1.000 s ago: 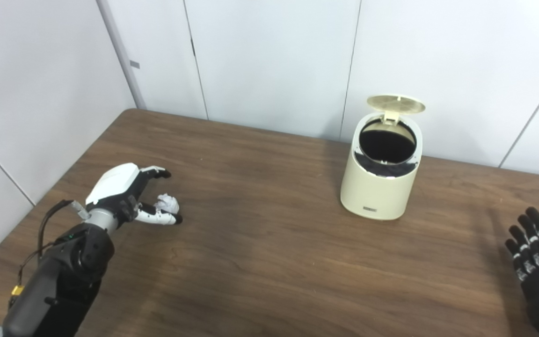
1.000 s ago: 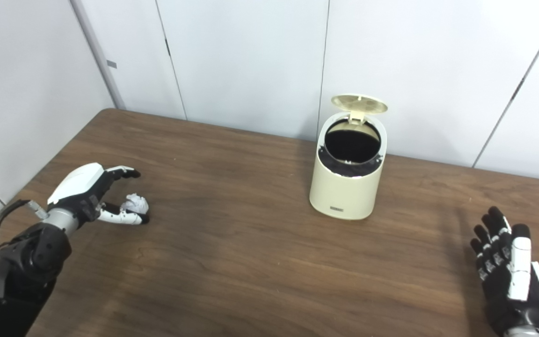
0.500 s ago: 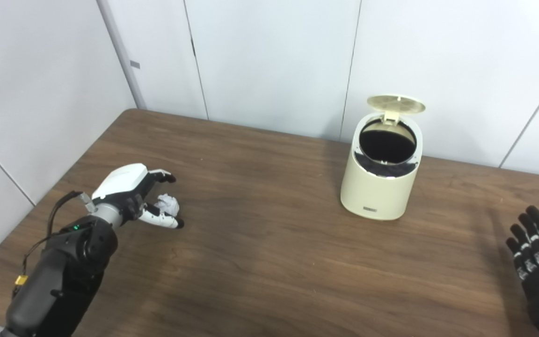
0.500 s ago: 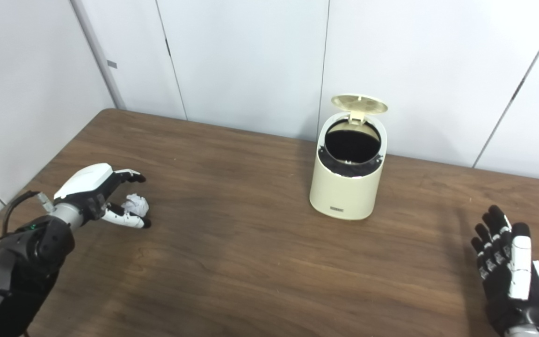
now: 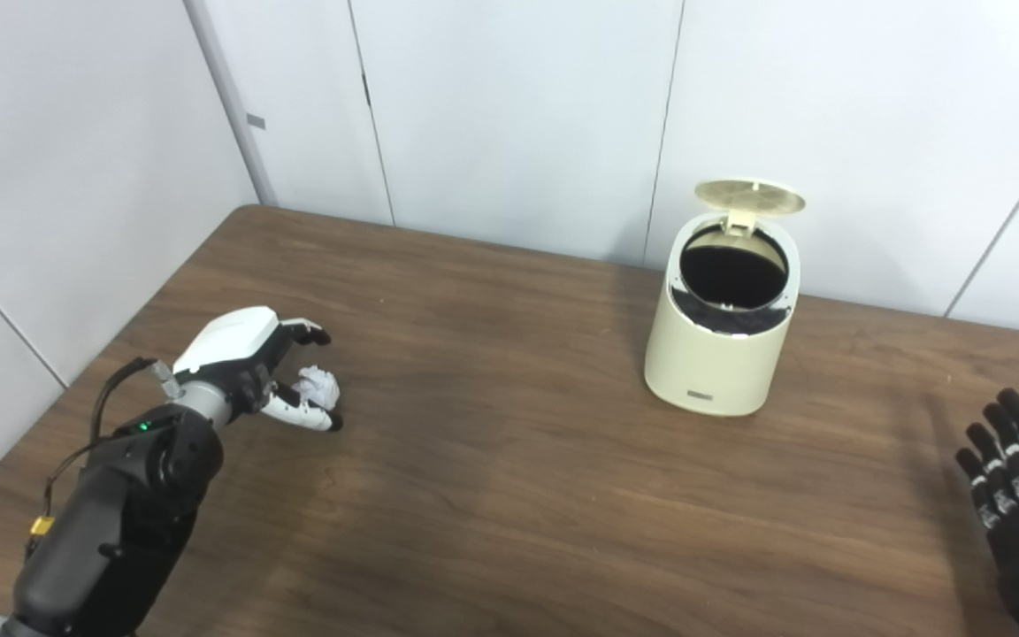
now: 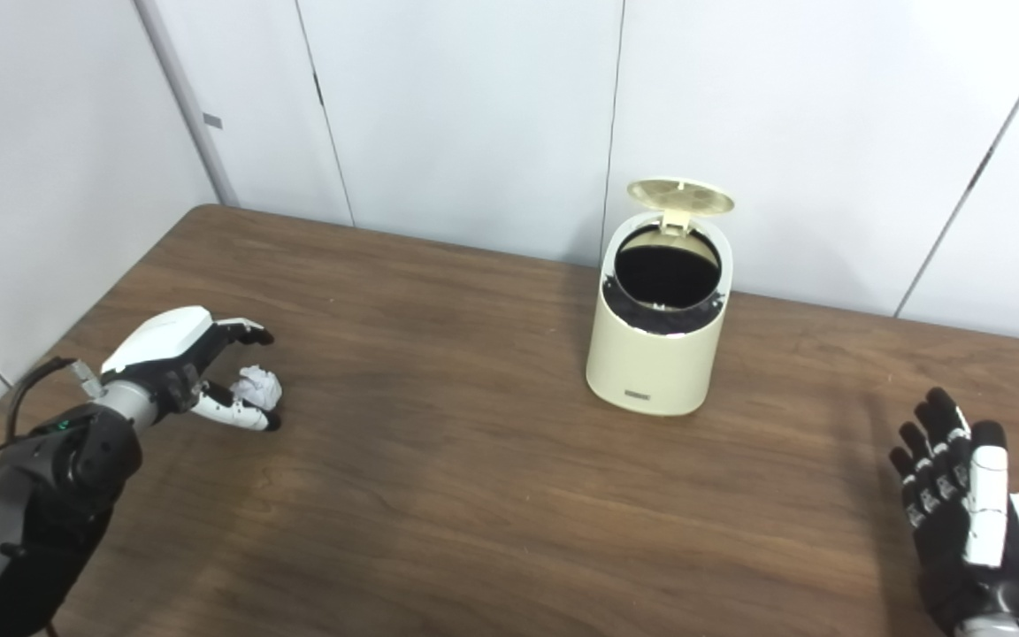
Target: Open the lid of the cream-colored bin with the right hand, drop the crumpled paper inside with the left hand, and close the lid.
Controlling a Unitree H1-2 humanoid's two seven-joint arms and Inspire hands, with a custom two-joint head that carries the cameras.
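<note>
- Pale wall panels are backing the brown wooden surface (image 5: 509, 495); the cream-colored bin (image 5: 717, 354) is standing with its lid (image 5: 748, 196) up.
- Left robot hand (image 5: 249, 367) is cupping wide around the crumpled paper (image 5: 317, 387), not yet gripping it.
- Right robot hand (image 6: 961, 504) is waiting, spread wide and empty.
- Judged next: closing on the paper and lifting.

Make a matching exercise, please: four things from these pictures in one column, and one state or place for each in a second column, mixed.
Things:
1. lid
2. paper
3. right hand
4. bin

States:
A. open, holds nothing
B. on the table, between the left hand's fingers
C. raised
D. stands near the wall

Pairs: 1-C, 2-B, 3-A, 4-D
</note>
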